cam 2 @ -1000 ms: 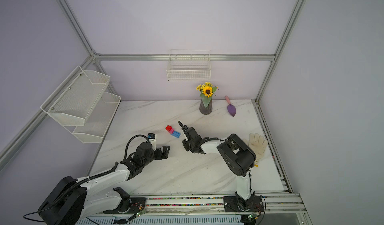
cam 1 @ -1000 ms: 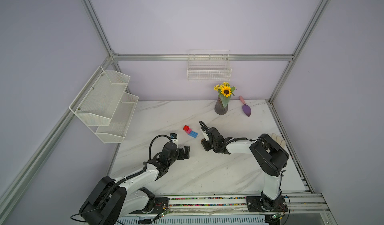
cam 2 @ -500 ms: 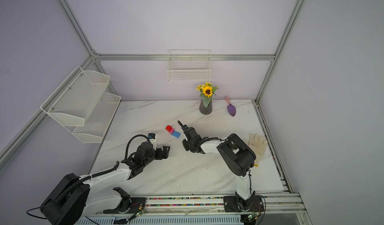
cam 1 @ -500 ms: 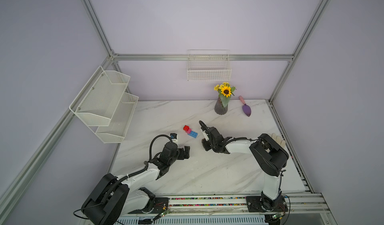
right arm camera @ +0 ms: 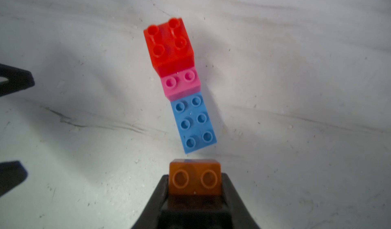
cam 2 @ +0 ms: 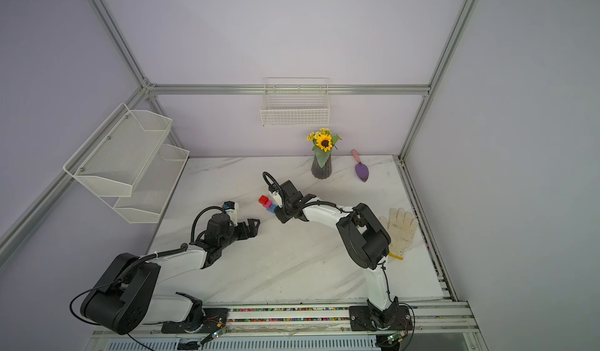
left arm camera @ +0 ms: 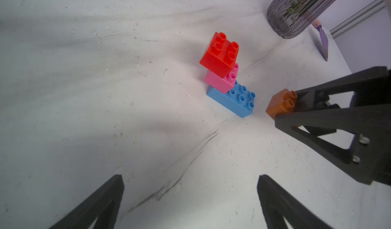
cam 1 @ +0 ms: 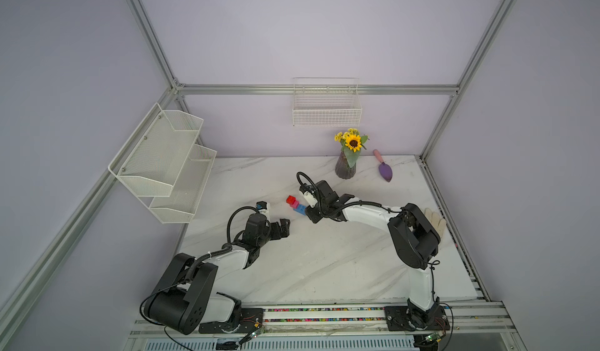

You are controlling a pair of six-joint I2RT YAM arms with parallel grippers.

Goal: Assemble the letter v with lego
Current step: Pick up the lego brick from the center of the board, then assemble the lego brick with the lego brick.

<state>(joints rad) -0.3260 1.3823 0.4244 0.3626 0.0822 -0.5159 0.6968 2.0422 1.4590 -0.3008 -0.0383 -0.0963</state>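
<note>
Half a V: blue brick is lying flat on the bench, approx mid-frame in both top views. Pink brick is sitting on one end of it and red brick is stepping out past the pink, stair style. Right end effector is clamping the orange-brown brick and holding it just beside the blue's free end, not touching afaict. Left end effector is hanging w/ fingers wide apart and nothing in them, lower left of the stack.
</note>
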